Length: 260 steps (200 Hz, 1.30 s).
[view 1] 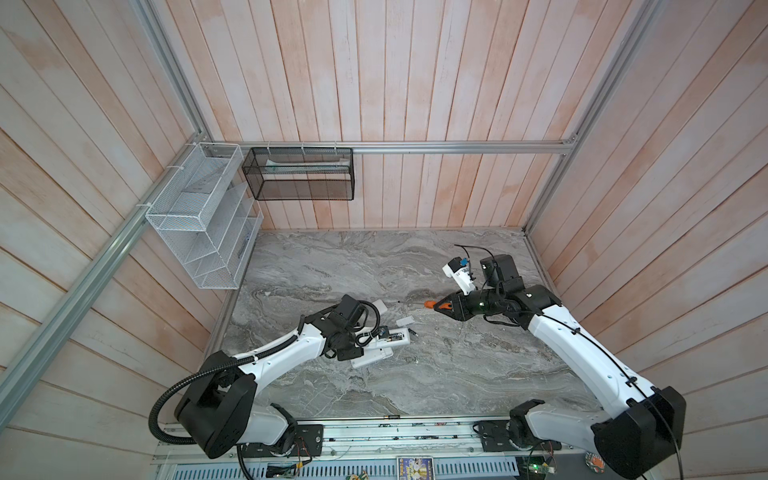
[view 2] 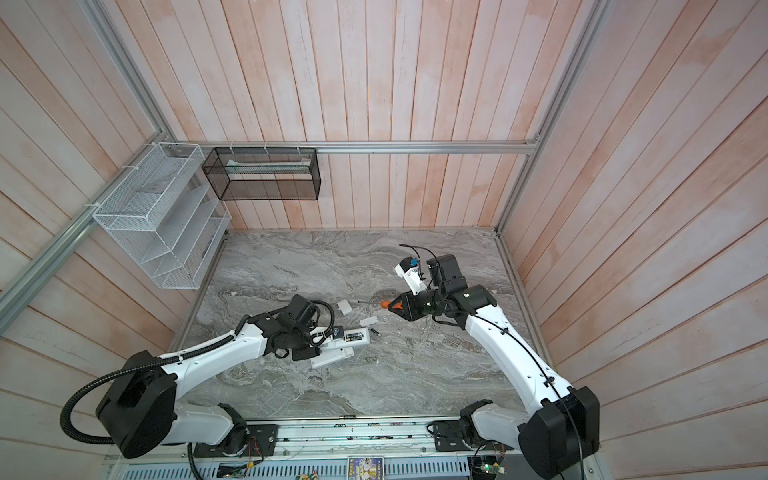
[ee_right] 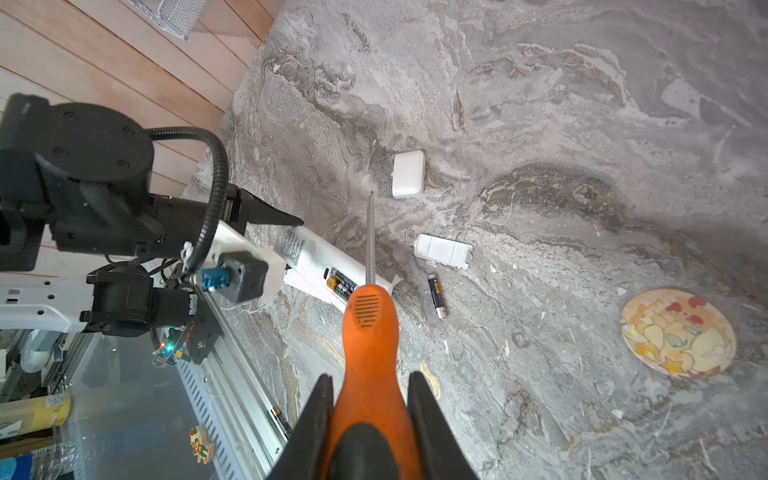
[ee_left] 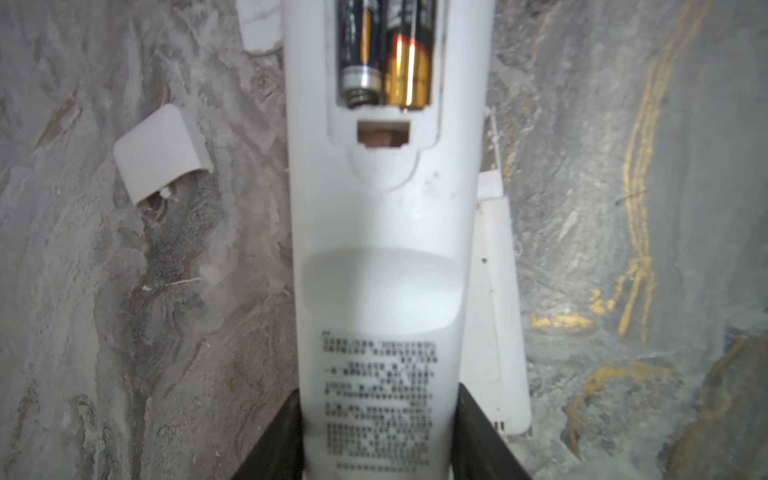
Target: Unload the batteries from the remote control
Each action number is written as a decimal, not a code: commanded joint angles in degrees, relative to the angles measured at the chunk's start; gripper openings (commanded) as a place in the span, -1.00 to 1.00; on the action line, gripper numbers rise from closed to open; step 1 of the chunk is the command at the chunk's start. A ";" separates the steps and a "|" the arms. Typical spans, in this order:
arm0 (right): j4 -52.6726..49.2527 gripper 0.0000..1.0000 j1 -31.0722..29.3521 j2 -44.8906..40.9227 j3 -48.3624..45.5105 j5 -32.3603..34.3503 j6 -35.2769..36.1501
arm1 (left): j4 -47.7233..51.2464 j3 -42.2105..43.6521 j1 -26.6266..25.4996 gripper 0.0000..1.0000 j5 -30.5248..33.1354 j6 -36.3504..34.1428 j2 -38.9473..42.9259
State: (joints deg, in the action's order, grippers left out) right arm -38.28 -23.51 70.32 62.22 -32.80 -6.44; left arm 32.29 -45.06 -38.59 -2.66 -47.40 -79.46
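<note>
My left gripper (ee_left: 380, 440) is shut on the label end of the white remote control (ee_left: 382, 249), which is held back up above a second white remote (ee_left: 498, 316). Its compartment is uncovered and holds two batteries side by side, one dark (ee_left: 359, 45) and one gold-banded (ee_left: 409, 70). They also show in a top view as batteries (view 1: 395, 336). A loose battery (ee_right: 436, 296) lies on the table just past the remote's end. My right gripper (ee_right: 370, 386) is shut on the orange-handled screwdriver (ee_right: 370, 320), held over the table with its tip apart from the remote.
Two small white covers (ee_right: 408, 173) (ee_right: 443, 251) lie on the marble table (view 1: 415, 374) beyond the remotes. A round patterned disc (ee_right: 677, 332) sits to one side. A white wire basket (view 1: 195, 216) and a black mesh basket (view 1: 299, 174) hang on the walls.
</note>
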 commanded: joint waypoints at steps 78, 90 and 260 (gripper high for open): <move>-18.00 -1.00 -3.13 -3.39 1.56 7.91 -6.02 | 10.39 -2.51 -13.43 -0.80 -3.09 14.61 -4.07; -18.73 -1.00 -3.83 -4.31 0.97 7.80 -6.76 | 10.51 -2.47 -13.82 -0.82 -3.52 16.44 -4.88; -25.15 -1.00 -11.69 -5.92 -4.85 0.30 -7.69 | 8.13 0.22 -14.32 -0.83 0.46 18.74 -4.25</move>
State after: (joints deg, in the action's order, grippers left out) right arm -63.51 -34.35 64.07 58.50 -30.13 -13.96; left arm 41.36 -45.84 -52.69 -3.75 -29.47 -84.97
